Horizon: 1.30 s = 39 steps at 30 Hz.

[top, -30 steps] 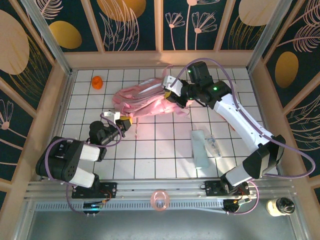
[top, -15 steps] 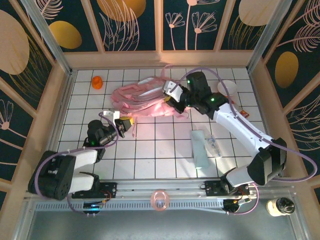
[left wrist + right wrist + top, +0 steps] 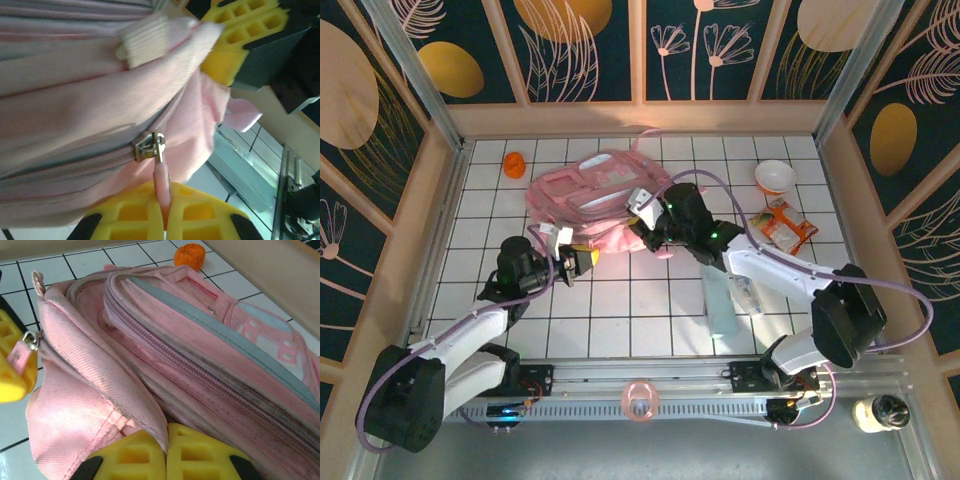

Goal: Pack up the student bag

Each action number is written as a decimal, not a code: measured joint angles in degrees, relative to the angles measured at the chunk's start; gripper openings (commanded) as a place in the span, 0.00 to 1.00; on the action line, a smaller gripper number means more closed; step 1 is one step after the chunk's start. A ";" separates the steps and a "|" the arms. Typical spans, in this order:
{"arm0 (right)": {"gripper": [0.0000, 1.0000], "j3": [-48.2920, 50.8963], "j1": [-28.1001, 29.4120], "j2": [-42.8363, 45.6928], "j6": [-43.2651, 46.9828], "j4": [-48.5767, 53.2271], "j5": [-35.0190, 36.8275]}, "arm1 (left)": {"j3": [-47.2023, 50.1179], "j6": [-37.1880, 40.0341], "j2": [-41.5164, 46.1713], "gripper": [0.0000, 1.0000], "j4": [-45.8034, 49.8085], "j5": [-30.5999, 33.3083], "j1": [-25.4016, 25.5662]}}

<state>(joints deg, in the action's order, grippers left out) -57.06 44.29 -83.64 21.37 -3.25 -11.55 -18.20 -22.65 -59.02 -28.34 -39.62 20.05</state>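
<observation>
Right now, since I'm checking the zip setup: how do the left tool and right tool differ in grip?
The left tool pinches the thin zipper pull; the right tool pinches a broad fold of fabric. From above, the left tool meets the student bag's near edge, the right tool its near right corner. Both are shut on the same bag.

1 student bag (image 3: 582, 186), 1 bowl (image 3: 775, 177) — 1 packet (image 3: 783, 226).
</observation>
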 measured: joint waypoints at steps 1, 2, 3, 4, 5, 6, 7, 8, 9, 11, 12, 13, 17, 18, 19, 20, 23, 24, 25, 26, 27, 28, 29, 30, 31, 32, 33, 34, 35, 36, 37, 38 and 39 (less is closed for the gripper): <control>0.00 0.50 0.28 -0.26 -1.09 -0.70 0.50 | -0.26 -0.02 -0.07 0.00 0.90 -0.04 0.15; 0.00 1.18 0.57 -0.46 -2.54 -1.62 1.20 | -0.57 -0.09 -0.13 0.00 1.99 -0.17 0.31; 0.00 1.97 0.87 -0.48 -3.89 -2.58 1.84 | -0.72 -0.11 -0.26 0.00 2.91 -0.26 0.52; 0.00 2.64 1.16 -0.48 -4.98 -3.43 2.47 | -0.79 -0.15 -0.33 0.00 3.39 -0.28 0.72; 0.00 3.50 1.53 -0.48 -6.23 -4.42 3.04 | -0.79 -0.46 -0.42 0.00 3.76 -0.35 1.05; 0.00 4.22 1.97 -0.50 -7.34 -5.11 3.56 | -0.79 -0.90 -0.50 0.00 3.89 -0.42 1.40; 0.00 4.63 2.38 -0.55 -8.28 -5.44 4.07 | -0.83 -1.29 -0.66 0.00 3.93 -0.42 1.73; 0.00 5.01 2.93 -0.66 -9.22 -5.90 4.72 | -1.03 -1.88 -0.96 0.00 4.00 -0.44 2.10; 0.02 5.27 3.52 -0.79 -10.19 -6.40 5.33 | -1.40 -2.21 -1.42 0.00 4.28 -0.48 2.36; 0.10 6.14 4.33 -0.90 -12.13 -7.74 6.21 | -2.73 -2.29 -2.32 0.00 5.97 -0.20 2.64; 0.17 6.88 4.57 -0.90 -13.38 -8.61 6.56 | -3.63 -2.19 -2.75 0.00 7.28 0.42 2.84; 0.24 7.69 4.68 -0.85 -14.86 -9.40 6.71 | -4.15 -2.03 -2.99 0.00 8.31 1.09 3.02; 0.58 11.96 4.63 1.68 -21.64 -10.91 5.92 | -4.20 -1.97 -3.63 0.00 11.30 3.93 3.72; 0.60 12.76 4.50 2.95 -23.56 -10.69 5.55 | -3.89 -2.10 -3.74 0.00 11.65 4.39 3.89; 0.62 13.53 4.46 4.70 -25.68 -10.45 5.42 | -3.43 -2.29 -3.80 0.00 11.91 4.92 3.91; 0.64 14.25 4.42 6.73 -28.02 -10.25 5.33 | -2.84 -2.47 -3.98 0.00 12.00 5.49 3.91; 0.66 15.78 4.15 12.66 -36.15 -8.48 6.34 | -1.25 -2.91 -5.29 0.00 12.31 6.78 3.93; 0.67 15.78 3.93 13.99 -39.28 -7.10 7.02 | -0.87 -2.95 -5.86 0.00 12.44 7.13 3.91; 0.67 15.76 3.28 14.95 -43.21 -5.49 7.34 | -0.50 -3.15 -6.54 0.00 12.57 7.34 3.91; 0.67 15.69 2.34 15.30 -46.86 -3.78 7.32 | -0.13 -3.23 -7.10 0.00 12.61 7.56 3.91; 0.67 15.63 0.96 15.13 -50.62 -2.14 6.95 | 0.15 -3.41 -7.54 0.00 12.74 7.82 3.93; 0.66 15.63 -0.83 14.36 -54.71 -0.33 6.10 | 0.37 -3.63 -7.93 0.00 12.92 8.24 3.96; 0.66 15.72 -2.49 13.16 -58.69 1.29 5.22 | 0.44 -3.89 -8.35 0.00 13.20 8.72 3.98; 0.66 15.89 -3.58 12.04 -61.57 2.23 4.59 | 0.46 -4.07 -8.68 0.00 13.22 8.92 3.98; 0.66 16.55 -4.42 10.56 -65.24 2.69 3.76 | 0.44 -4.20 -8.96 0.00 13.22 9.22 3.98; 0.66 17.53 -4.55 9.40 -68.30 2.71 2.80 | 0.44 -4.26 -9.16 0.00 13.35 9.51 3.98; 0.66 18.36 -4.48 8.61 -70.44 2.69 1.97 | 0.44 -4.35 -9.35 0.00 13.49 9.79 3.98; 0.66 19.37 -4.26 7.74 -72.96 2.62 1.01 | 0.44 -4.48 -9.55 0.00 13.62 10.14 3.98; 0.65 20.11 -4.07 6.97 -74.82 2.56 0.46 | 0.44 -4.63 -9.77 0.00 13.64 10.25 3.98; 0.63 20.52 -3.89 6.19 -76.35 2.40 -0.17 | 0.44 -4.68 -9.92 0.00 13.64 10.32 3.98; 0.59 20.68 -3.65 5.16 -77.61 2.03 -0.59 | 0.44 -4.81 -10.01 0.00 13.64 10.29 4.00; 0.55 20.68 -3.45 4.11 -78.73 1.16 -1.01 | 0.44 -4.94 -10.03 0.00 13.62 10.27 4.13; 0.51 20.68 -3.30 3.28 -79.58 0.17 -1.25 | 0.44 -5.09 -10.03 0.00 13.60 10.23 4.33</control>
<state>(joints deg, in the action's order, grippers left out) -36.38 40.99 -80.36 -58.22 -3.07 -12.80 -17.76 -27.75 -69.06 -14.74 -29.39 24.38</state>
